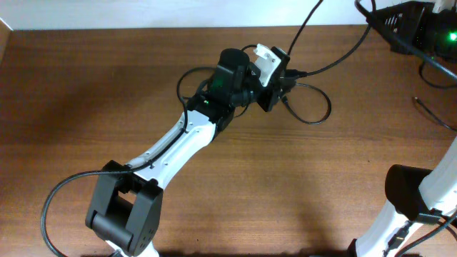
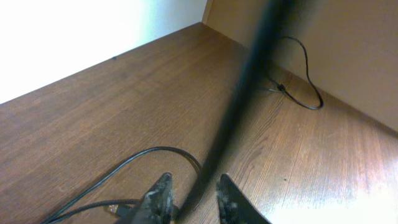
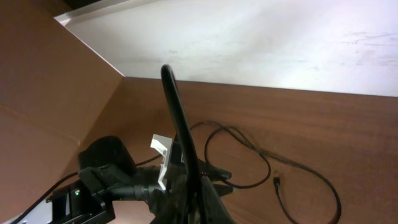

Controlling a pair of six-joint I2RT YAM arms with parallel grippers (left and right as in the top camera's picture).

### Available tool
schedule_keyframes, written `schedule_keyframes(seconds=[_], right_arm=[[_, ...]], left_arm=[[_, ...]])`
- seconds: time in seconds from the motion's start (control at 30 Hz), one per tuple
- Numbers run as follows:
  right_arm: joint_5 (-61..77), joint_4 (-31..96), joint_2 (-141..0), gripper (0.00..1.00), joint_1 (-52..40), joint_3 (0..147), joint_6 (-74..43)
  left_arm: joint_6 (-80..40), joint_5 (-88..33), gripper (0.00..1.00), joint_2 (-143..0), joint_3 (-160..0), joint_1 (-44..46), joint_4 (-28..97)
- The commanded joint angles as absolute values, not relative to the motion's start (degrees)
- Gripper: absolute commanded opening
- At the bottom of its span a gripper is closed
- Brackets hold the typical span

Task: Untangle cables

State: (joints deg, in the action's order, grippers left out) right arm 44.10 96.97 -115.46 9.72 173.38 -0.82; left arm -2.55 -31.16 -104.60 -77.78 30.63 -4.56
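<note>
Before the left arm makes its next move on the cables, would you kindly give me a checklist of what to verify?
1. Left claw fingers apart: ok, a gap shows between them.
2. Cable caught in the left claw: cannot tell; a blurred dark cord crosses the gap.
3. Looped cable lying on the table beside the left claw: ok.
4. Second cable lying apart from the loop, near the table's right side: ok.
5. Right claw open or shut: shut.
</note>
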Motion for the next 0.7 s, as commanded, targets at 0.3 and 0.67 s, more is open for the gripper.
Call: schedule_keyframes(seconds=[0.3,0.67], right_arm=[[23.57,97.30,-115.48,0.15,10.17,173.42,-0.23],[25.80,97.32,-115.50,0.99,10.13,171.59,12.08]], left_arm=[[-8.49,-36.01,0.00,-104.73,-78.06,29.04,-8.97],[-21.04,-51.46,0.00,-90.39,-78.06,22.52,-19.88]])
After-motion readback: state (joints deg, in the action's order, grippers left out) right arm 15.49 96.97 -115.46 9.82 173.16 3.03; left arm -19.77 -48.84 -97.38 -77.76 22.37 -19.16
